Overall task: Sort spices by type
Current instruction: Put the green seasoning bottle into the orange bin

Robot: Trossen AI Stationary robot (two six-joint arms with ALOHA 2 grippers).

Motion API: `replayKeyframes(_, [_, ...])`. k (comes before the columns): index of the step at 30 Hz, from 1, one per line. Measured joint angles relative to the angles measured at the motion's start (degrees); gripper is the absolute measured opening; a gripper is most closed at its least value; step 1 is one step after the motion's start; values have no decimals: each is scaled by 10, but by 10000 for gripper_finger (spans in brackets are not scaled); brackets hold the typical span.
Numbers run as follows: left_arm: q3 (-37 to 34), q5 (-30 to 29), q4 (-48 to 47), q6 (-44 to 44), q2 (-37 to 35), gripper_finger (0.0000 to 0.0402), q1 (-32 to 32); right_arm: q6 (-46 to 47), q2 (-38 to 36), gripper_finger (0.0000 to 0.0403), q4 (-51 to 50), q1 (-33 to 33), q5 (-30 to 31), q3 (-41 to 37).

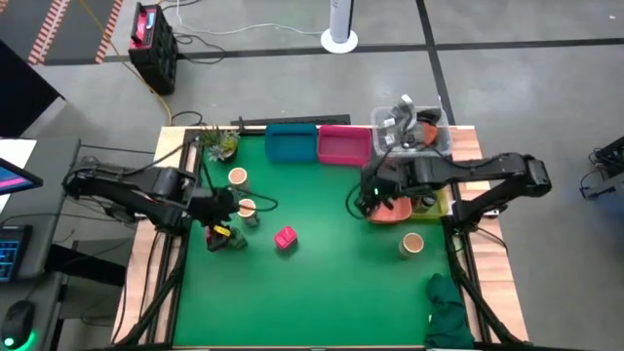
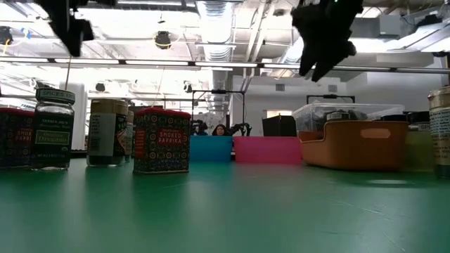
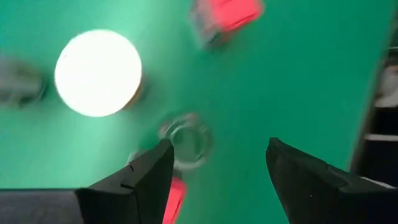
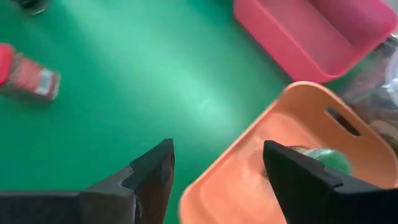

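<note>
- Step in hand, as judged: left gripper lining up a grasp on one of the spices clustered left of the orange bin; right gripper free above that bin's rim
- Left fingers spread wide, holding nothing; directly below the gap, a clear glass jar seen from above, lying slightly toward one finger rather than centred
- To do it well: shift until the jar sits midway between both fingers, then straight down, wrist vertical, closing only once the fingers are level with the jar's body, not its lid
- Crowding to mind: tan-topped jar near the target, pink-red tin farther off, another red item just beside one finger; risk of knocking neighbours during descent
- Right fingers also wide apart and empty, hovering over the orange bin's edge; green-topped jar already lying inside that bin
- Elsewhere relative to the orange bin: lone tan-topped jar just in front of it on the green counter; pink bin and blue bin behind and to its left; remaining spices well to its left
- Low view: paprika tin and dark jars upright on the counter, both arms raised clear
</note>
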Motion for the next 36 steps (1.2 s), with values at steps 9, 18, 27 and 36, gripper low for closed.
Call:
replayKeyframes(9, [-51,-31,-8,-107,34,274,-28,56,0,272,-2,127,58,0])
replayKeyframes(18, [-65,-30,11,-97,67,342,-28,112,0,272,-30,167,59,0])
replayKeyframes(27, [-65,-29,25,-47,131,354,-30,122,0,272,-29,173,60,0])
replayKeyframes(36, [-65,-31,32,-40,190,281,-30,122,0,272,-38,173,60,0])
